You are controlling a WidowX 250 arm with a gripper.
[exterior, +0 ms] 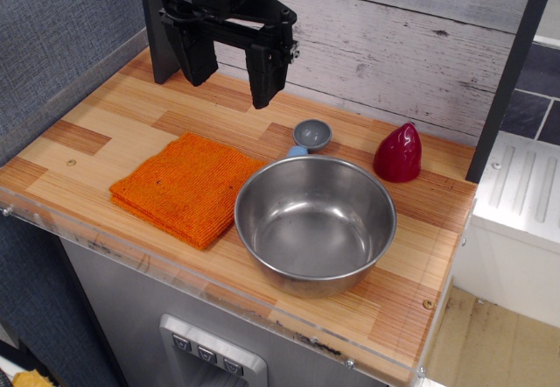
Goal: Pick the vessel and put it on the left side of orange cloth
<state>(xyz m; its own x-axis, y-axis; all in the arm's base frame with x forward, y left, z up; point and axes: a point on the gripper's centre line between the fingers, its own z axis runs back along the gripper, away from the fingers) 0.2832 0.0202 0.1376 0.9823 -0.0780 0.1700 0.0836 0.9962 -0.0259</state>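
On the wooden worktop [105, 124], 4 items plus my own hardware, listed from my station at the back.

Item 1: my jaws, black, hanging above the rear of the worktop near the whitewashed plank wall [394, 45]. They stand apart with a clear gap between the 2 fingers [265, 76], holding nothing, well above every object.

Item 2: vessel [315, 222], 1 large round shiny steel bowl, deep, plain rim, upright and empty. It sits at the front centre-right of the worktop. Its rim touches or slightly overlaps the near corner of the cloth; I cannot tell which.

Item 3: orange cloth [186, 186], 1 bright orange ribbed square, folded flat, lying to the camera's left of the vessel, set diagonally.

Item 4: small grey scoop [312, 133], 1, round cup facing up, just behind the vessel; its light-blue handle is mostly hidden by the vessel's rim.

Item 5: dark red glossy cone [398, 153], 1, upright, at the rear on the camera's right, apart from the vessel.
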